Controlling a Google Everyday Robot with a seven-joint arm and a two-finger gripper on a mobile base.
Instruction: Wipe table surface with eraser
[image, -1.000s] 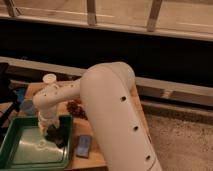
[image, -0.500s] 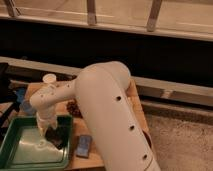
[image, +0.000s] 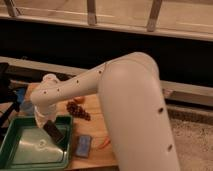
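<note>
The hand hangs at the end of the white arm over the right part of a green plastic tray. It is clenched on the eraser, a small dark block that juts down and to the right from the fingertips, tilted; whether its lower end touches the tray floor cannot be told. The light wooden desk, the surface to be wiped, lies to the right of the hand and beyond the tray's wall. On it, a dark bunch of grapes sits just right of the hand and a blue-grey sponge lies further right and nearer the camera. The eraser looks light and stiff, probably with a felt-like face that drags rather than slides, so it should not slip easily from a firm pinch. The best hold is across its long sides near the middle, so that the broad face lies flat and takes even pressure. The present tilt suggests an off-centre grip, so the block would likely need levelling before it meets bare wood.
</note>
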